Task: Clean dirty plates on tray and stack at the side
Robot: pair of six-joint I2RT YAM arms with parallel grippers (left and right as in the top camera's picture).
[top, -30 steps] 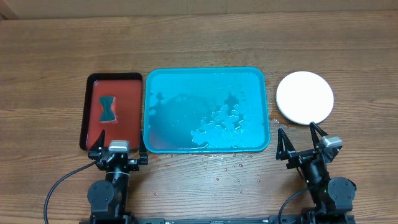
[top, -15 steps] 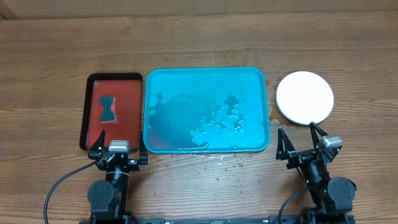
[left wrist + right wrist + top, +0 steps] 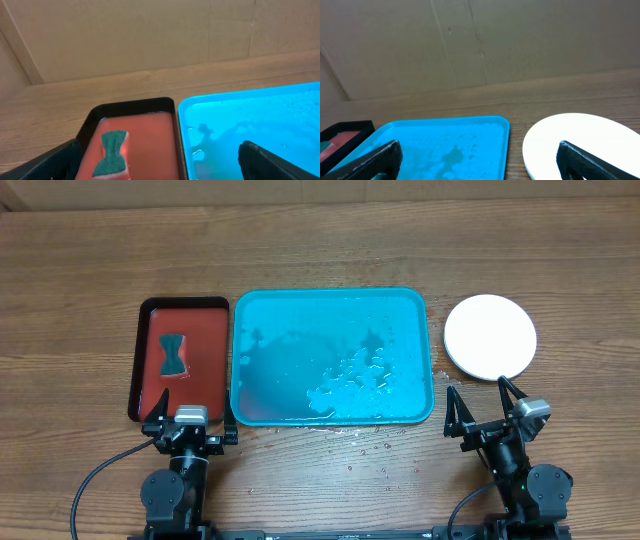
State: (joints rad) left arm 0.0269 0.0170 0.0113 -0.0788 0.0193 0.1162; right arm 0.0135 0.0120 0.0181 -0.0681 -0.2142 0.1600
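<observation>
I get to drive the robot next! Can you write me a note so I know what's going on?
Left gripper: open, holding nothing, near the table edge in front of the red tray.
Right gripper: open, holding nothing, in front of the white plate.
Tray: no plates on it, only water and suds.
White plate: looks clean, on the table right of the tray. Whether other plates lie under it cannot be seen.
Sponge: on the red tray.
Left: probably nothing; check the stack.
</observation>
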